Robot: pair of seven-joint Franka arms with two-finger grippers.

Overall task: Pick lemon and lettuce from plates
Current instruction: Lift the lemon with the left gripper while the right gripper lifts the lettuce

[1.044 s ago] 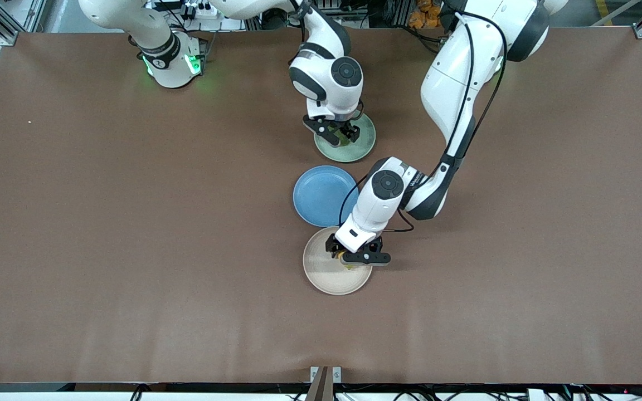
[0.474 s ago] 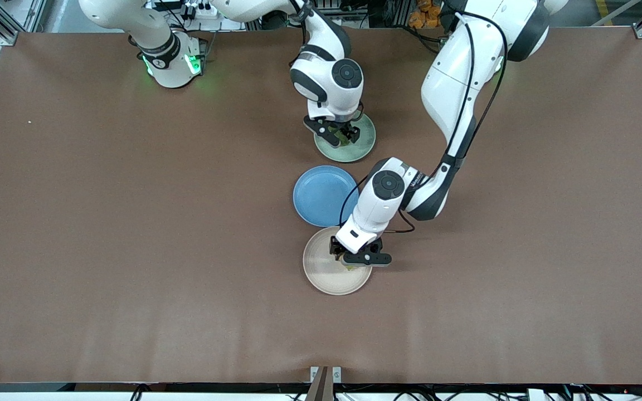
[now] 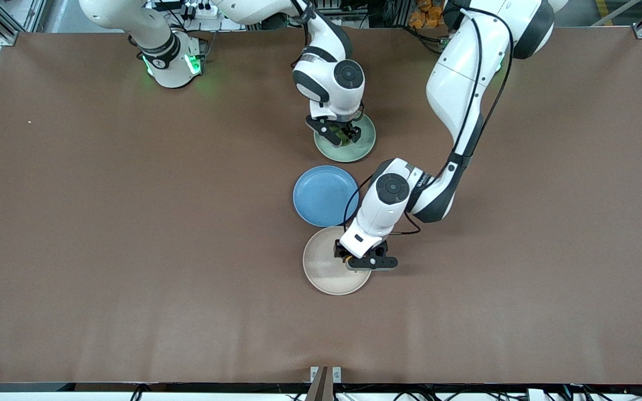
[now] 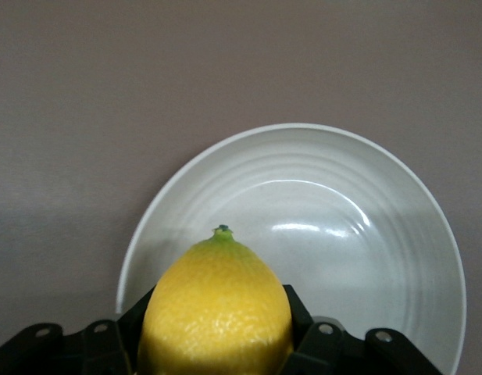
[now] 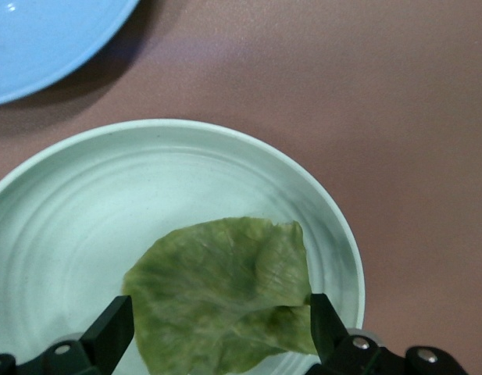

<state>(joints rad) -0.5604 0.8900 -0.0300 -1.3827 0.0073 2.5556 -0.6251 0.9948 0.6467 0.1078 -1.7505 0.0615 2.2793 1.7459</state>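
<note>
Your left gripper [image 3: 366, 262] is clamping the lemon [image 4: 216, 308] between its fingers, greenish tip pointing away from the wrist, and it is hanging over the beige plate [image 3: 324, 273], above the rim toward the left arm's end of the table. In the left wrist view the plate's bowl is lying bare past the fruit.

Your right gripper [image 3: 339, 133] is sitting low over the mint plate [image 3: 357, 149], jaws spread wide. The lettuce [image 5: 225, 301] is lying flat on that plate, right between the two black fingertips [image 5: 109, 332], not pinched.

The blue plate [image 3: 325, 195] is lying between the two plates, nearer the front camera than the mint one.
</note>
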